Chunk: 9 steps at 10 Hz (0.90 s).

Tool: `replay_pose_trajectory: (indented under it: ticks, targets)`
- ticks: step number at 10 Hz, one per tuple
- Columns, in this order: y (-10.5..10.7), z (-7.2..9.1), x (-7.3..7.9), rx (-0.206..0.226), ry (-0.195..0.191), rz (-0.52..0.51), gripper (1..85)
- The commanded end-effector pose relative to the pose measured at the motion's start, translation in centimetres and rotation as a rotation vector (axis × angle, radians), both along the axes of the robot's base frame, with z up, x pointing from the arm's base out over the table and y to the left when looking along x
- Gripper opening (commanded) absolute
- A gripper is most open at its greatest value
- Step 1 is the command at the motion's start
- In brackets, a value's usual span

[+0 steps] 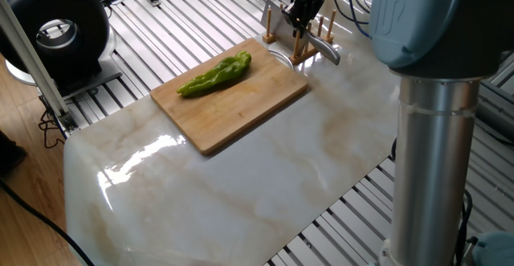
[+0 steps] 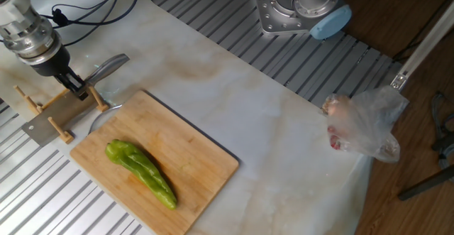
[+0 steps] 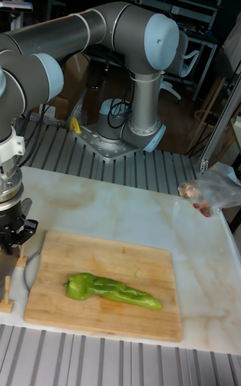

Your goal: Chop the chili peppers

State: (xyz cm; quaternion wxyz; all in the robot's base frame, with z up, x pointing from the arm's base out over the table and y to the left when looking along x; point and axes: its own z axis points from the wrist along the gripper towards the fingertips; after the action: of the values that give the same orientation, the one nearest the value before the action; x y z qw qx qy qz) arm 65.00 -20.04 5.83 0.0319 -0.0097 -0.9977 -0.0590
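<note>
Sitting on the marble bench [image 1: 265, 178] is a wooden cutting board [image 2: 191, 171] with the whole chili pepper [image 2: 142, 172] lying lengthwise on it, uncut. Off the board's corner, the tool [image 2: 76, 86] is at a knife's blade, next to the handle [image 2: 108, 66], at the wooden rack [image 2: 57, 111].

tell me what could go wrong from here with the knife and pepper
The gripper sits at the knife in its wooden rack; lifting could snag the pegs or drag the rack. The chili pepper lies loose and whole on the cutting board, so it may roll or slide under a cut.
</note>
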Motion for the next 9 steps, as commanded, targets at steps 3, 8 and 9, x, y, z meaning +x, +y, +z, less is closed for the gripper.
replay_pose_trajectory:
  ticks: [3,8,9]
  targets:
    - [0.0,0.2,-0.2,-0.008,0.010,-0.029,1.3]
    - [0.4,1.7,0.4,-0.020,0.009,-0.023,1.3]
    - [0.3,1.9,0.4,-0.020,0.009,-0.019,1.3]
